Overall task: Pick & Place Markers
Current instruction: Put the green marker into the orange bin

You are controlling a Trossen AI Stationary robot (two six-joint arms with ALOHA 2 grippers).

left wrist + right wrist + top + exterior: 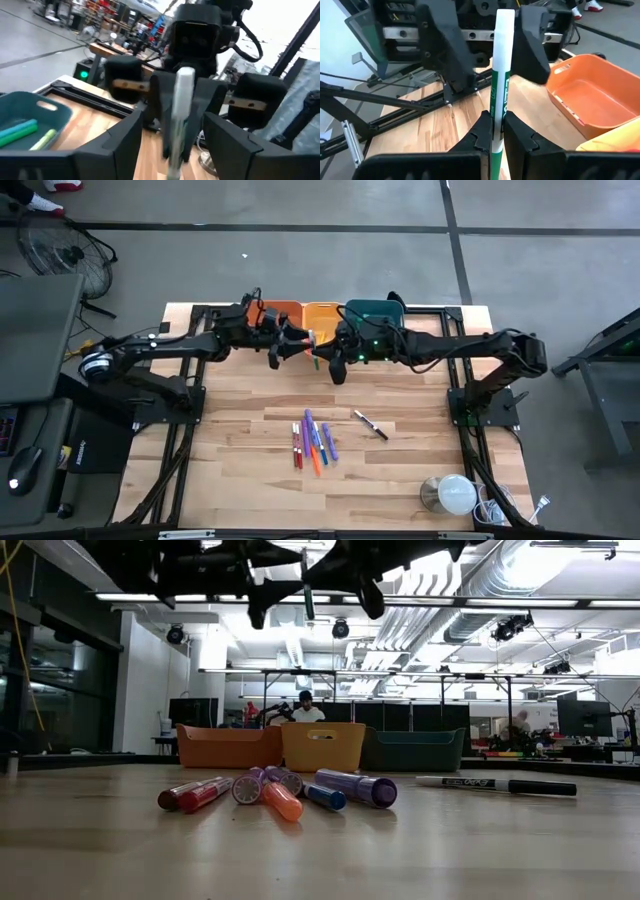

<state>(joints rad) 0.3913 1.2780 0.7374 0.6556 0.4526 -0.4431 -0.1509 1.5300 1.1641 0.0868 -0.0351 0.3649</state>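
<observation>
The pale wooden desk [240, 470] carries, at its near edge toward five o'clock, a silver metal cylinder with a round white end [457, 493]. Nearer the middle lies a tight cluster of markers [313, 442] in red, orange, purple and blue, touching one another, and just beside them toward three o'clock a black-and-white marker [370, 425] lies apart. Above the far half of the desk the two arms meet: the right tool [496, 131] is clamped on a green and white marker [500, 75], holding it upright, while the left tool [279, 348] faces it with its fingers [440, 40] spread wide on either side of the marker's upper end, not touching it. Along the far edge, at twelve o'clock, three bins stand side by side: an orange bin [228, 746], a yellow bin [322, 746] and a teal bin [413, 750], the teal one holding a few markers. Beyond the desk the room is a grey concrete floor with dark seams, a floor fan [60, 255] at ten o'clock, bright ceiling lights and ducts, rows of monitors, and a person [305, 708] seated behind the bins.
</observation>
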